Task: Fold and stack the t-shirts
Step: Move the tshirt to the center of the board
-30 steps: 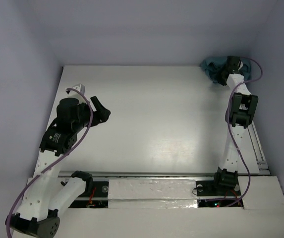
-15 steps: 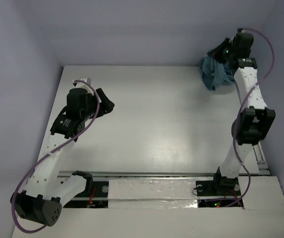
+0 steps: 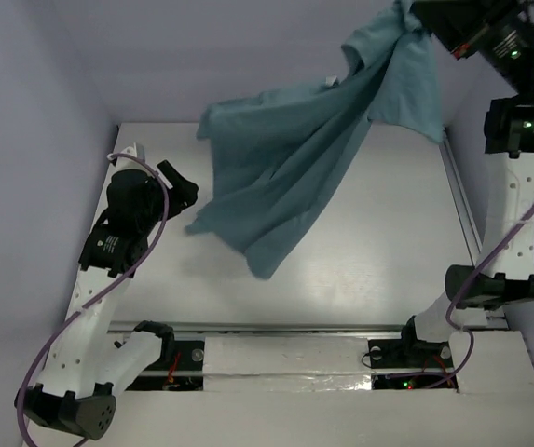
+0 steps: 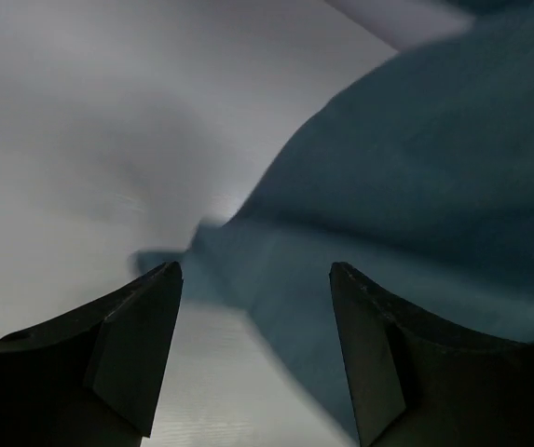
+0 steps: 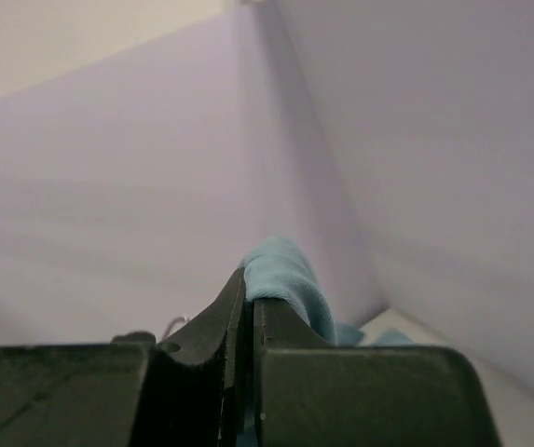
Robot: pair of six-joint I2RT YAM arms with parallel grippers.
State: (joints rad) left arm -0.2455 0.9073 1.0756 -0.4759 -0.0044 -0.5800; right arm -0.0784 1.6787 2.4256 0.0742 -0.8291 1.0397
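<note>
A dusty teal-blue t-shirt (image 3: 294, 158) hangs in the air, spread out across the far half of the table. My right gripper (image 3: 414, 17) is raised high at the far right and is shut on a bunch of the shirt's cloth (image 5: 285, 270). The shirt's lower corner (image 3: 262, 261) hangs over the middle of the table. My left gripper (image 3: 184, 191) is open and empty at the left, close to the shirt's left edge. In the left wrist view the cloth (image 4: 406, 196) covers the right side and part of the space between the spread fingers (image 4: 136, 345).
The white table (image 3: 369, 251) has a raised rail along its right edge (image 3: 467, 233). Lilac walls enclose the back and both sides. The arm bases and cables sit along the near edge.
My right arm has swung up from the far right corner, lifting the bunched shirt off the table so it unfurls leftward in the air. My left gripper shifted slightly.
</note>
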